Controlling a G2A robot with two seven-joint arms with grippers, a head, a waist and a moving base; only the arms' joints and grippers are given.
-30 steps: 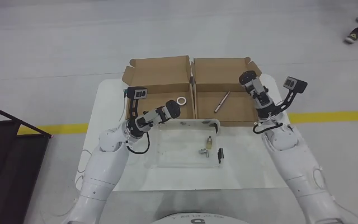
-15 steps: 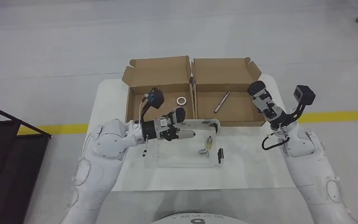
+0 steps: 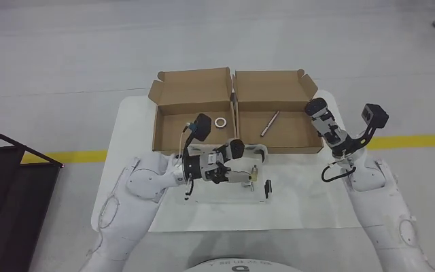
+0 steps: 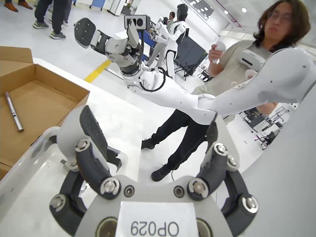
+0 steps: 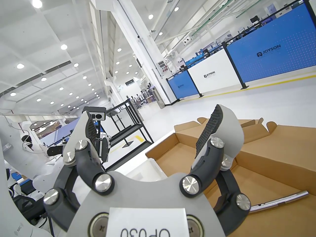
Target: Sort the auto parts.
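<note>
My left gripper (image 3: pixel 237 162) hangs open and empty over the clear tray (image 3: pixel 197 196), just left of its small parts: a brass piece (image 3: pixel 253 173), a grey piece (image 3: pixel 245 183) and a black piece (image 3: pixel 268 188). In the left wrist view its fingers (image 4: pixel 91 127) spread wide above the tray rim (image 4: pixel 37 146). A white ring (image 3: pixel 221 122) lies in the left cardboard box (image 3: pixel 163 129). A metal rod (image 3: pixel 270 124) (image 4: pixel 13 116) (image 5: pixel 279 200) lies in the right box (image 3: pixel 299 139). My right gripper (image 3: pixel 315 107) (image 5: pixel 151 126) is raised at that box's right edge, open and empty.
Both boxes stand side by side at the table's far edge with their flaps up. The tray sits right in front of them. Bare white table (image 3: pixel 306 197) lies to the right of the tray and near the front edge. A person stands beside the table behind my right arm.
My left gripper has swung from high above the left box, toward me and to the right, over the tray. My right gripper has drawn back slightly to the right of the right box.
</note>
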